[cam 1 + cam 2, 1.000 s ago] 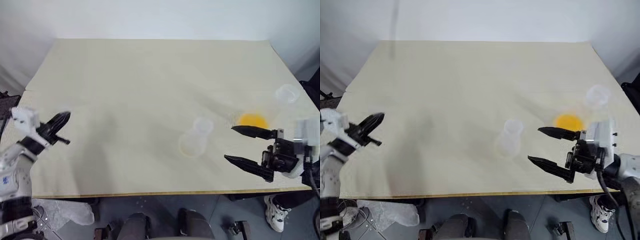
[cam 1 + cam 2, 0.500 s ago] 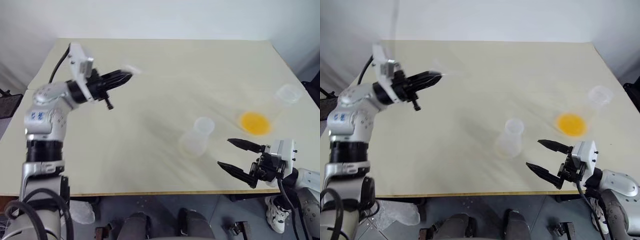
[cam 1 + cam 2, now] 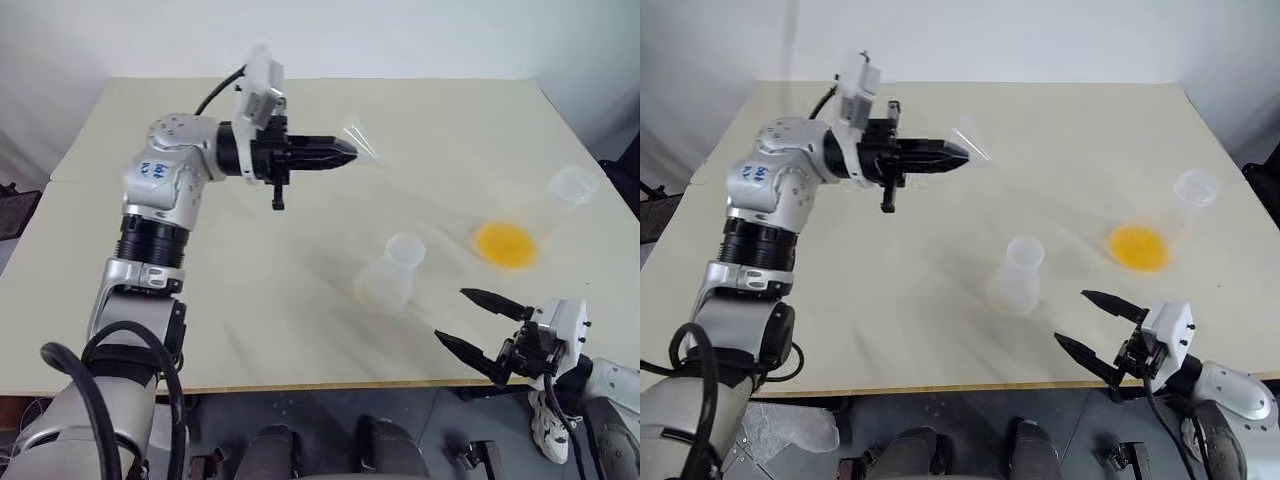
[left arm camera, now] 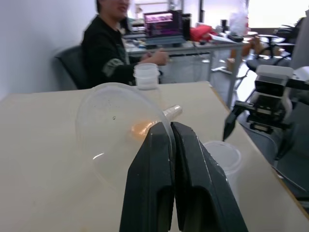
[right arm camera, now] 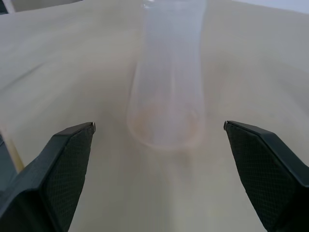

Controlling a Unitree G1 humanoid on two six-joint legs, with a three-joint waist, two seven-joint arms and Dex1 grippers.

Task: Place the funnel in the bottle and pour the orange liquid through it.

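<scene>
Clear plastic is catching the light in the left eye view: the funnel (image 3: 360, 139) is sitting in the upper middle of the frame, pinched at the tip of the left pincer (image 3: 345, 152), whose fingers are pressed together on its rim, above the pale desk (image 3: 300, 300). The bottle (image 3: 390, 275) is standing upright on the desk right of centre. The orange liquid (image 3: 506, 244) is glowing at the right, at the base of a larger clear flask (image 3: 573, 186) whose rimmed mouth is reaching toward the right edge. The right pincer (image 3: 482, 322) is hanging at the lower right corner with its fingers spread wide, holding nothing, apart from the bottle.

Left wrist view: the two black fingers (image 4: 193, 174) are closing on the funnel's wide rim, the spout pointing away from the camera. The bottle's mouth is showing just beside the fingers, and a person (image 4: 113, 43) in dark clothing is sitting beyond the desk's far edge.

Right wrist view: the bottle is standing ahead, between the widely parted fingers (image 5: 263, 159), touching neither.
</scene>
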